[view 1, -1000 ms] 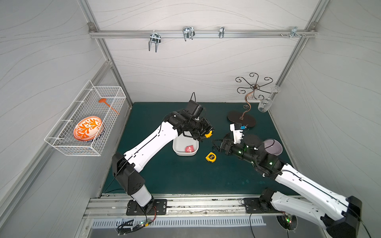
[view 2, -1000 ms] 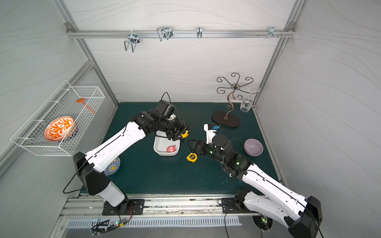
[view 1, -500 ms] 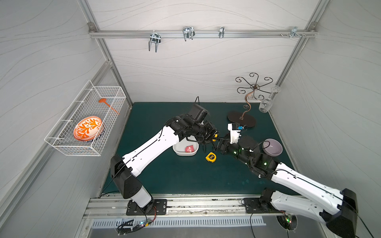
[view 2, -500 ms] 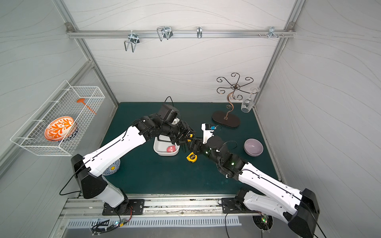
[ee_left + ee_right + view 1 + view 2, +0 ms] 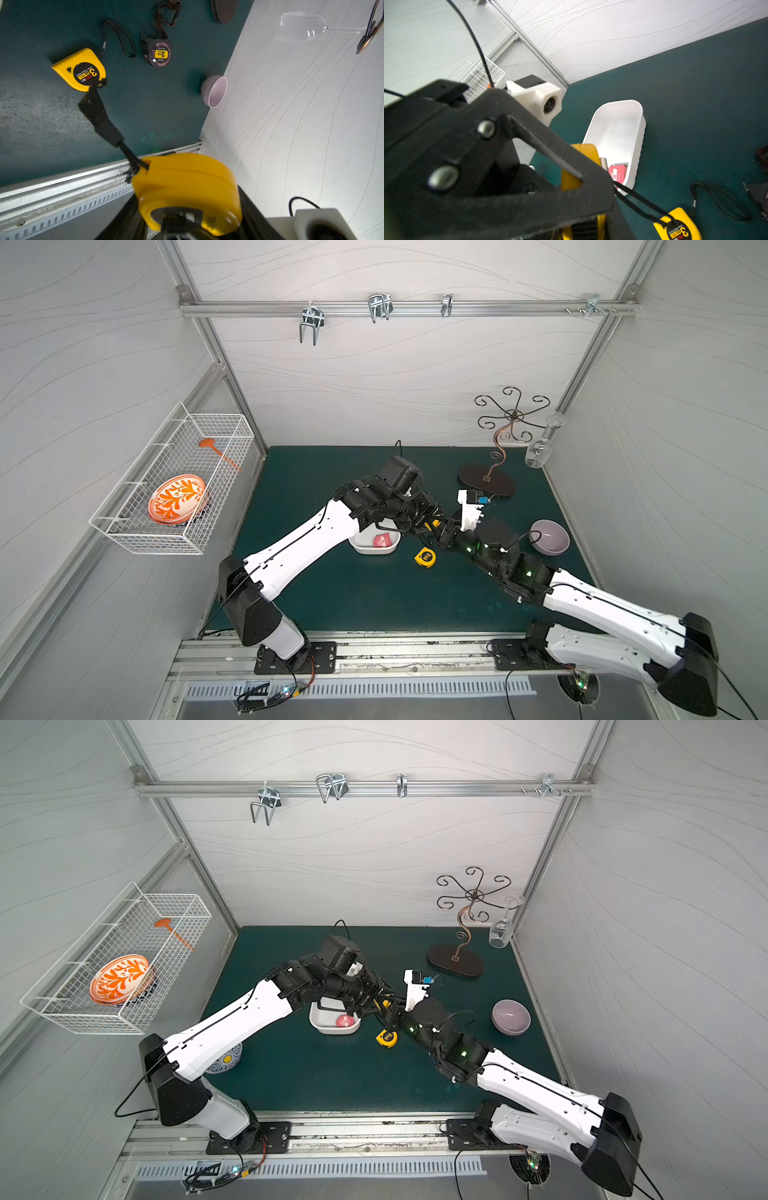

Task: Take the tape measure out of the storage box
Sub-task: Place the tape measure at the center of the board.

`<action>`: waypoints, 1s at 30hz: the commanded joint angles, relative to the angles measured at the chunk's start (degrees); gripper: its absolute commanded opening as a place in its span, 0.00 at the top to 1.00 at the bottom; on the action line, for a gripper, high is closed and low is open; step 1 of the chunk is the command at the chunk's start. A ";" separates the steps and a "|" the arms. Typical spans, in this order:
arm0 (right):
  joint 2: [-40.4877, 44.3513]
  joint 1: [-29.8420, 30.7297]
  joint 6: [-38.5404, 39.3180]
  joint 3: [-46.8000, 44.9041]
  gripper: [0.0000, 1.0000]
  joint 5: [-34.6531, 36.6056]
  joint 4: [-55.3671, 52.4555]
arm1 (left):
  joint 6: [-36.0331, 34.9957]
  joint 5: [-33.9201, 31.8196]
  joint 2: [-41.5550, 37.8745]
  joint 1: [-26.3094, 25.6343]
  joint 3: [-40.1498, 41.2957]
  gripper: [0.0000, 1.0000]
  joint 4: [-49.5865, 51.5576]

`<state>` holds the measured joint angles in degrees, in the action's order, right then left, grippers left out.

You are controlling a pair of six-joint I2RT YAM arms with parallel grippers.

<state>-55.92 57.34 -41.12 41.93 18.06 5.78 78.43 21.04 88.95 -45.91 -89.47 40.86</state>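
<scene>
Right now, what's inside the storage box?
The storage box holds a pink tape measure at one end, bare floor elsewhere. Held yellow tape measure and jaws cover one corner.

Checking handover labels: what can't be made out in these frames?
- Held tape: face blurred, left wrist view; mostly hidden by left arm and right arm, top views.
- Box: far end under left arm, both top views.
- Pink item: partly behind held tape, right wrist view; tiny, top views.
- Black tape: under right arm, top views.
</scene>
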 commanded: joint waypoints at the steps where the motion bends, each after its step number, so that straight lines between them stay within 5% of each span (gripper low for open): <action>1: -0.08 0.99 0.91 -0.94 0.95 1.92 -0.94 | -0.75 -0.29 -1.94 -0.31 -0.18 0.94 -2.04; 3: 1.10 1.08 0.21 -1.16 0.97 2.44 -2.58 | -2.24 -0.88 -1.89 -0.02 -0.53 0.59 -1.60; 9: 7.79 0.97 -1.54 -2.03 0.98 3.12 -11.17 | -10.29 -5.23 -2.95 2.69 -2.26 0.00 3.98; 18: 21.28 -3.45 -9.13 -9.68 0.98 -2.55 -22.73 | -20.44 -10.18 -7.00 10.39 0.09 0.00 10.02; 30: 32.17 -12.47 -23.77 -25.27 0.97 -10.13 -26.61 | -22.97 -11.54 -7.71 11.00 3.99 0.00 10.20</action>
<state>-25.63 46.63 -59.24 18.24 9.54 -18.61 57.12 10.68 81.93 -34.92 -85.32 51.33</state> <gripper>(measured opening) 0.268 0.998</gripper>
